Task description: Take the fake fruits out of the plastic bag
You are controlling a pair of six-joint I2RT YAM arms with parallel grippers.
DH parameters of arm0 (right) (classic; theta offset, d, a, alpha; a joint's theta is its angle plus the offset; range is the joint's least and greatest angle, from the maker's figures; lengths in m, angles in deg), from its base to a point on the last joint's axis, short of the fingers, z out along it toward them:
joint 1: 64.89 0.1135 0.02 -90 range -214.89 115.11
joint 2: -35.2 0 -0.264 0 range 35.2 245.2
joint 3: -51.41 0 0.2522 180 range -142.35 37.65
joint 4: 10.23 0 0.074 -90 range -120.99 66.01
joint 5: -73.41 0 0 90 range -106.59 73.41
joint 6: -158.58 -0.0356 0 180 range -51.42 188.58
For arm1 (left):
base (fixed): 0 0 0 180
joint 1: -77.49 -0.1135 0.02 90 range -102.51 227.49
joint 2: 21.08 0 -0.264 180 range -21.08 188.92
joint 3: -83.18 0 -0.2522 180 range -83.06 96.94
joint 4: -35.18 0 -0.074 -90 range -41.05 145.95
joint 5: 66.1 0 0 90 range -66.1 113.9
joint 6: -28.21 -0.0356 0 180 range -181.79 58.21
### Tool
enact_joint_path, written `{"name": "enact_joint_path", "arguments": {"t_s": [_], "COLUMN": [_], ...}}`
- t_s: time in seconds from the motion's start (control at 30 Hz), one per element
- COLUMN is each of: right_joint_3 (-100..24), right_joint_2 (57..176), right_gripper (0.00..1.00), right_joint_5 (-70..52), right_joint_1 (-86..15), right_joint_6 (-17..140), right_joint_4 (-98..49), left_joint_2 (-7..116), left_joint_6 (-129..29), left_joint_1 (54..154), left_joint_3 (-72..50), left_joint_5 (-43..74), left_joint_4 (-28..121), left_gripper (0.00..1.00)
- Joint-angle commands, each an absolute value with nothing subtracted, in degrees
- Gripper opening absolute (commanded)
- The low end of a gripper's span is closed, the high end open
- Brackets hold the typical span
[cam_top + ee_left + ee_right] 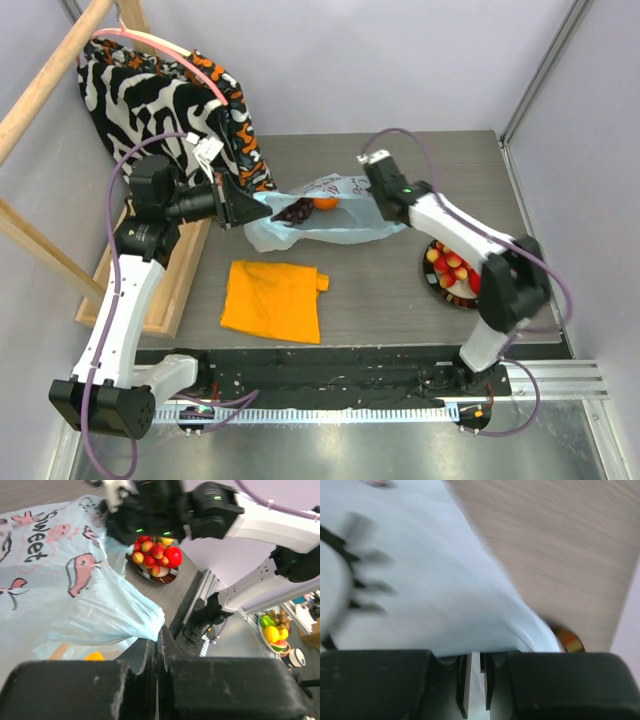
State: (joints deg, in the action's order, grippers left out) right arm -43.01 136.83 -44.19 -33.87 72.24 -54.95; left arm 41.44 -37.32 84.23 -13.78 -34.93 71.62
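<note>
The pale blue plastic bag (330, 215) with pink cartoon print lies stretched across the table's middle. Through its mouth show a dark purple grape bunch (293, 211) and an orange (324, 203). My left gripper (250, 210) is shut on the bag's left edge; the film (75, 605) bunches into its jaws. My right gripper (368, 178) is nearly shut at the bag's right edge, with no film pinched between its jaws. A plate (432, 276) at the right holds small red and yellow fruits (452, 268), also seen in the left wrist view (155, 555).
An orange folded cloth (272, 298) lies in front of the bag. A zebra-striped cloth (160, 100) hangs over a wooden frame (50, 75) at the back left. Grey walls close in both sides and the back.
</note>
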Motion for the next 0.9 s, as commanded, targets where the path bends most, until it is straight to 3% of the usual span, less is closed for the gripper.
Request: {"name": "enact_joint_path", "arguments": {"t_s": [0.0, 0.13, 0.53, 0.7, 0.87], "right_joint_3": [-32.33, -28.96, -41.09, -42.41, -48.20], "right_joint_2": [116.88, 110.44, 121.86, 124.93, 132.73], "right_gripper": [0.18, 0.19, 0.24, 0.19, 0.19], "right_joint_5": [-41.32, -28.39, -7.64, -8.41, -22.01], "right_joint_1": [-34.66, -34.40, -29.13, -27.10, -27.45], "right_joint_6": [70.97, 71.48, 75.61, 75.62, 75.88], "right_joint_4": [-58.86, -60.37, -59.23, -59.84, -59.15], "left_joint_2": [37.37, 37.19, 44.13, 45.19, 46.94], "left_joint_6": [-34.55, -33.57, -28.13, -26.90, -25.84], "left_joint_1": [84.43, 87.14, 88.83, 88.83, 88.83], "left_joint_3": [-16.25, -19.60, -19.42, -19.60, -17.59], "left_joint_5": [-39.99, -40.71, -32.09, -30.42, -30.50], "left_joint_4": [70.39, 70.39, 61.69, 60.03, 57.65], "left_gripper": [0.00, 0.00, 0.00, 0.00, 0.00]}}
